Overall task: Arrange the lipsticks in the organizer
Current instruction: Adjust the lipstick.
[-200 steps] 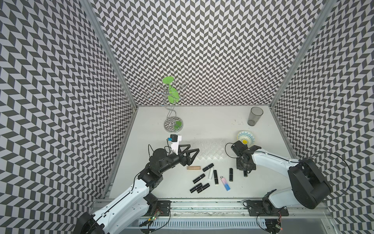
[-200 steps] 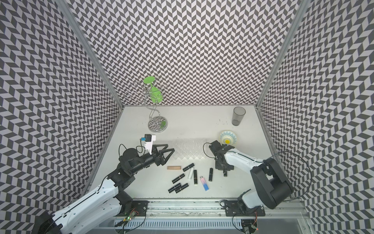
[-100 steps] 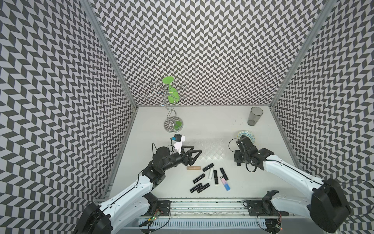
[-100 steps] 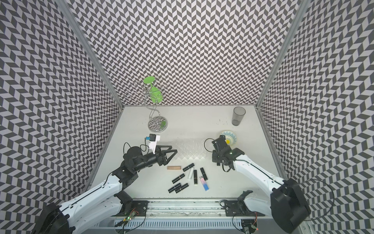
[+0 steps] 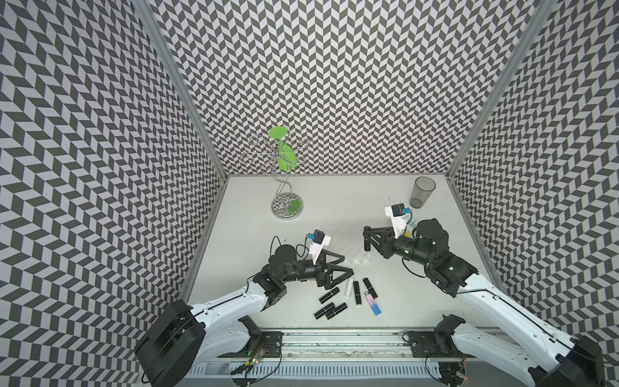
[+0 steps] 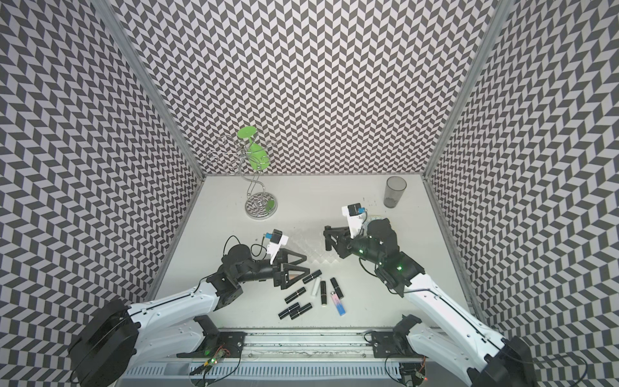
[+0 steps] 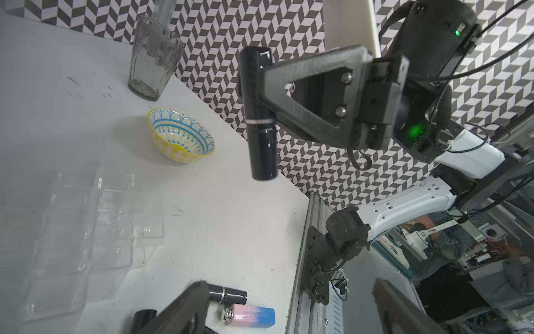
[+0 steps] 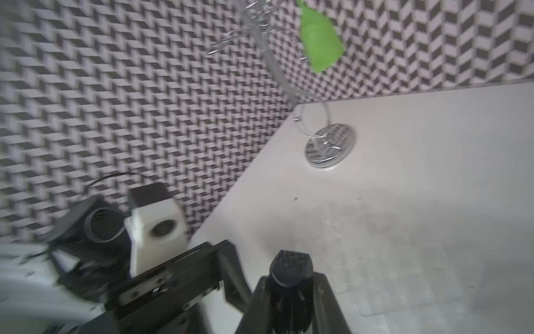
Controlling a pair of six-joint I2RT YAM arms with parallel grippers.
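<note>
I am holding one black lipstick (image 7: pixel 261 150) upright in the clamped right gripper (image 8: pixel 290 295) over the right end of the organizer (image 5: pixel 345 248), judging it light, rigid and slippery and so pinching just above the seam, while the left gripper (image 5: pixel 348 265) is hovering, jaws spread wide, over the near loose tubes (image 5: pixel 330 295).

We find the loose lipsticks (image 5: pixel 356 291) lying before the organizer (image 5: pixel 348 251), the bowl (image 7: pixel 180 136) right of it, the tumbler (image 5: pixel 422 192) behind and right, the wire stand (image 5: pixel 287 208) behind and left.
</note>
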